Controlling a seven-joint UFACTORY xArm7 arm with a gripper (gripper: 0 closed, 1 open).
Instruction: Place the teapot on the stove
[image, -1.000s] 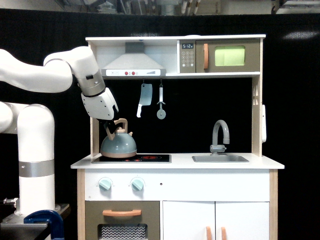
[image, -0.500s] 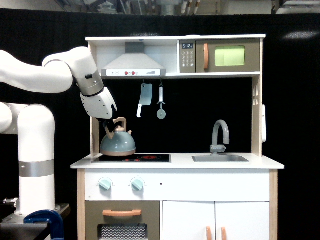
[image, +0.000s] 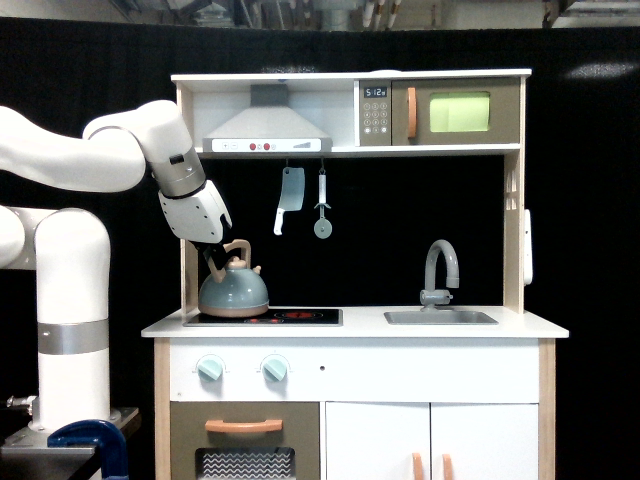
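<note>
Gripping the tan arched handle of the teapot (image: 233, 290), the gripper (image: 217, 262) reaches down from the white arm (image: 95, 160) at the exterior view's left, its dark fingers closed around the left leg of that handle. The teapot sits over the left end of the stove (image: 300, 317), its tan base ring level with the black panel; whether the base touches the glossy surface or hangs just above it cannot be told from this angle. Red ring marks show on the stove just right of the kettle's body.

Further right along the white counter (image: 530, 326) lies the sink (image: 440, 317), with the grey faucet (image: 441, 270) standing upright at its far edge, well apart from the teapot. Above the stove hangs a range hood (image: 266, 128), and below the shelf a toy cleaver (image: 290, 197) and a small utensil (image: 322, 205) dangle from hooks, right of the arm's wrist. A microwave (image: 440, 112) fills the upper right shelf. Two pale knobs (image: 211, 368) sit on the front panel under the stove.
</note>
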